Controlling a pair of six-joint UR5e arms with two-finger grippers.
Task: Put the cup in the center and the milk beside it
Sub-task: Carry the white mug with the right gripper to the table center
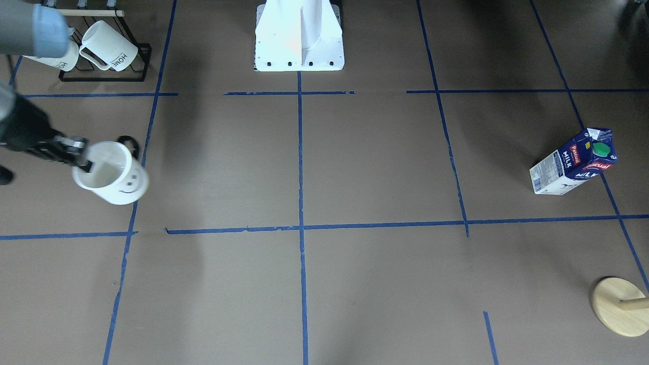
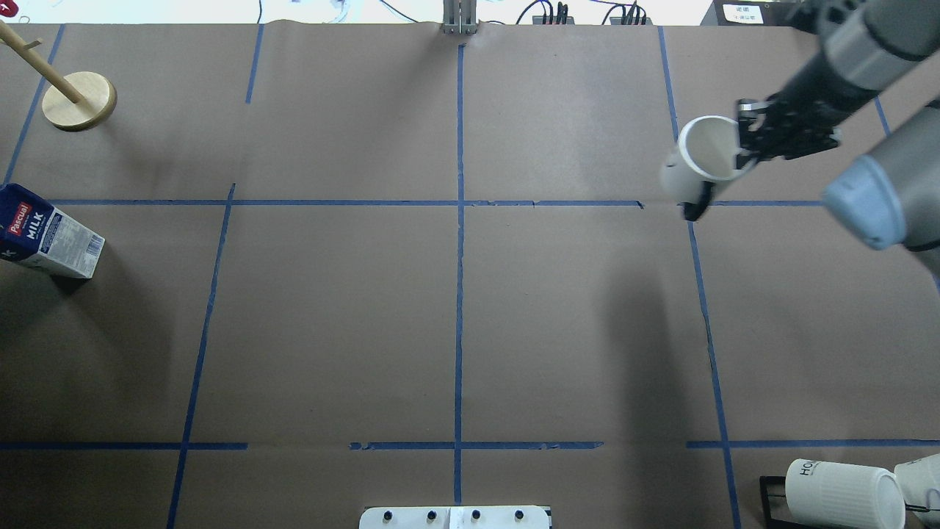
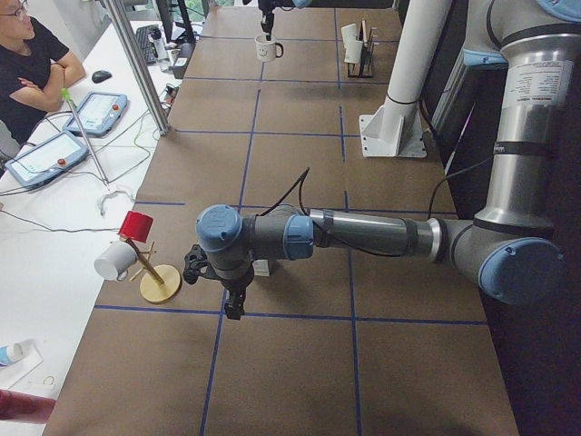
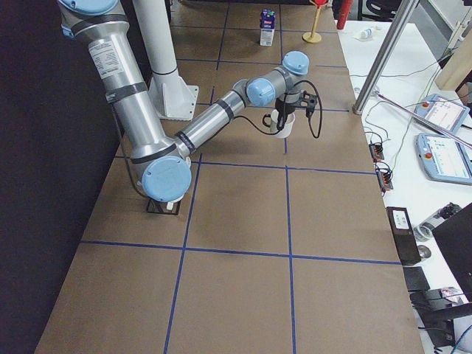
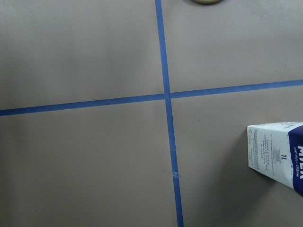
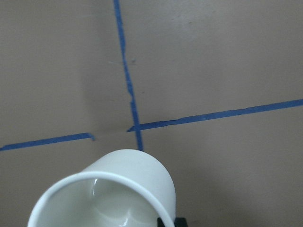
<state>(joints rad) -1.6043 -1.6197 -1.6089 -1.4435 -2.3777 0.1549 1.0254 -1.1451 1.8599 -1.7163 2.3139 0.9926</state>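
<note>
Right claw (image 1: 85, 162) is clamped on the rim of the cup (image 1: 114, 175), one finger inside and one outside. The cup hangs roughly upright on the robot's right side of the surface (image 1: 385, 167), well apart from the center (image 1: 300, 228). It looks lifted well clear, though I can't swear to the gap underneath. That mug reads as glazed ceramic to me: stiff, smooth, probably slick, and apt to chip if it lands hard. A rim pinch like this could let it swing, so a slow, level set-down seems wise. Now the milk (image 1: 575, 162): it stands upright far over on the robot's left, near a wooden stand (image 1: 621, 306), nowhere near the middle. A carton's walls give under a squeeze, and it's tall enough to topple. Full or empty, I can't judge, so I'd take it across the flat sides, low on the body beneath the gable. The left claw (image 3: 222, 283) hovers close by the carton, but only the side camera catches it; it's wide open. The overhead view crops the carton at its edge, and the left wrist view shows just a corner of it. The right wrist view cuts off the cup's lower half and nearly all of the fingers.
</note>
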